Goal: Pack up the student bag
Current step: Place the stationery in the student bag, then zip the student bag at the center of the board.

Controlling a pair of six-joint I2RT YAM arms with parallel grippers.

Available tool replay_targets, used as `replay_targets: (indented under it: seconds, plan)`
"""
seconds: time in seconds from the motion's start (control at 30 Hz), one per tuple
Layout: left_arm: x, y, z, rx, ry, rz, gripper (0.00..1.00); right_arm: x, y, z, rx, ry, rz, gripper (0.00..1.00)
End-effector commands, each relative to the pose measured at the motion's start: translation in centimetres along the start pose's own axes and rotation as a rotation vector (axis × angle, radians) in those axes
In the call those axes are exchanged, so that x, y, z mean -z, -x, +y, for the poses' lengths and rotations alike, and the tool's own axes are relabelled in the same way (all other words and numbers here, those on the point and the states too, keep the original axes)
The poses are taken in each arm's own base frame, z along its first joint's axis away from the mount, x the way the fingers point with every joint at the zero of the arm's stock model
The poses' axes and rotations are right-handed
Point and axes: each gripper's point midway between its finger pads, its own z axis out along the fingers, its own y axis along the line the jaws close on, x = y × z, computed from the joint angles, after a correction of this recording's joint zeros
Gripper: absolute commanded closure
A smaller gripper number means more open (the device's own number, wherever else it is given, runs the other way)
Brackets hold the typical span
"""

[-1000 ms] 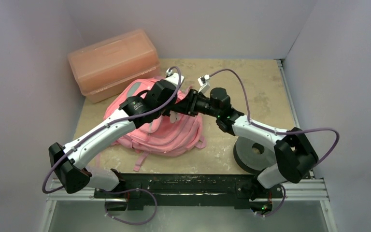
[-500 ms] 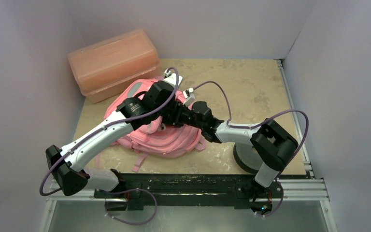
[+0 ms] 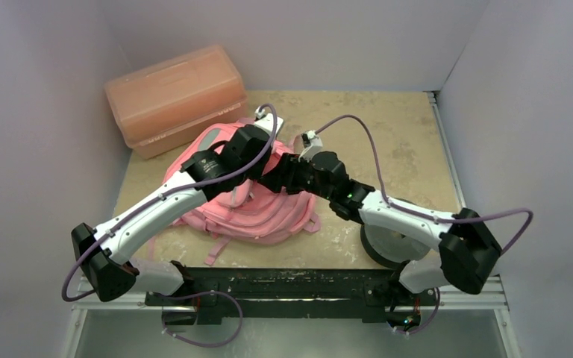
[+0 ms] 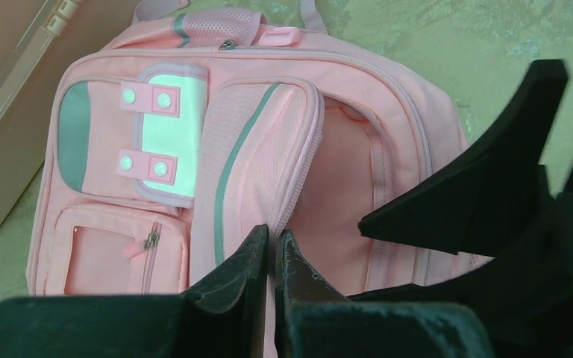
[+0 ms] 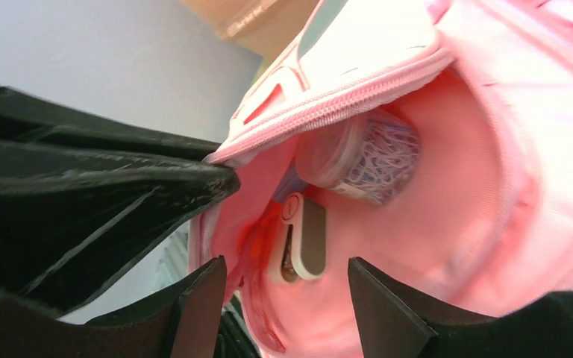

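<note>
Overhead, the two claws met above the student bag (image 3: 257, 212), which lay flat on the table (image 3: 395, 127) directly beneath them. Their tips were lost in a dark knot of wrist housings. The wrist cameras settled it. The left claw (image 4: 272, 240) was clenched on the zippered edge of the bag's raised flap, the fabric nipped between its nearly touching fingers. The right claw (image 5: 287, 294) stood released, fingers spread wide and gripping nothing, its tips at the mouth of the opened compartment. Only that view looked inside: just beyond the tips lay a white and grey gadget (image 5: 304, 242), and farther in was a clear tub (image 5: 377, 160) of what looked like pale paper clips. Ahead of the left claw the bag showed soft pink cloth, grey-green strips, a pale panel with four snaps and a small zip pocket. A salmon plastic box (image 3: 175, 93) stood beyond both claws, just past the bag. Against half a second before, the right arm's elbow had swung out toward the table's near right corner. Bag and box had not moved.
</note>
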Motion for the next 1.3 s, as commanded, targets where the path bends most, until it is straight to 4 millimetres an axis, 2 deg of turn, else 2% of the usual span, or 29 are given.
replay_targets:
  seconds: [0.0,0.1,0.17,0.27,0.33,0.43,0.5,0.6,0.63,0.77,0.9,1.0,1.07,1.17,1.27]
  plan:
    - [0.6,4.2,-0.9,0.061,-0.041,-0.126,1.0,3.7,0.6,-3.6,0.13,-0.206,-0.012,0.35]
    - [-0.2,3.9,-1.5,0.049,-0.053,-0.106,1.0,6.5,0.5,-5.5,0.148,-0.302,-0.031,0.36]
    - [-0.9,4.0,-1.5,0.049,-0.038,-0.085,1.0,7.7,0.2,-6.1,0.144,-0.321,-0.037,0.36]
    - [-2.0,5.0,-1.6,0.116,-0.032,-0.04,1.0,8.5,0.0,-5.9,0.145,-0.306,-0.04,0.37]
    - [-2.1,7.1,-1.6,0.193,-0.071,-0.042,1.0,9.0,0.7,-6.0,0.172,-0.321,-0.066,0.38]
    - [-2.8,9.3,-1.9,0.244,-0.095,-0.034,1.0,9.1,0.9,-4.9,0.173,-0.268,-0.077,0.39]
    - [-3.2,9.4,-2.6,0.255,-0.114,0.002,1.0,9.0,0.5,-4.3,0.168,-0.232,-0.068,0.39]
    - [-4.0,7.7,-3.7,0.284,-0.153,0.064,1.0,8.5,-0.2,-2.9,0.163,-0.17,-0.063,0.39]
    - [-4.2,6.9,-3.9,0.302,-0.171,0.087,0.95,8.4,-0.7,-2.6,0.165,-0.164,-0.059,0.39]
    - [-3.1,4.5,-5.0,0.428,-0.324,0.159,0.57,8.0,-2.6,-1.8,0.186,-0.167,-0.055,0.4]
    - [-0.2,3.7,-4.6,0.516,-0.424,0.134,0.39,7.1,-3.7,-1.0,0.212,-0.205,-0.089,0.4]
    - [1.7,2.4,-3.7,0.516,-0.405,0.117,0.37,5.7,-4.1,-0.6,0.237,-0.274,-0.094,0.41]
    - [2.5,0.7,-2.7,0.51,-0.364,0.12,0.36,4.9,-4.0,0.3,0.24,-0.32,-0.099,0.41]
    - [3.5,-2.1,-0.8,0.506,-0.274,0.106,0.35,3.8,-4.5,-0.1,0.198,-0.418,-0.105,0.41]
    - [4.3,-4.8,1.1,0.52,-0.182,0.077,0.33,3.1,-5.1,0.4,0.169,-0.462,-0.131,0.45]
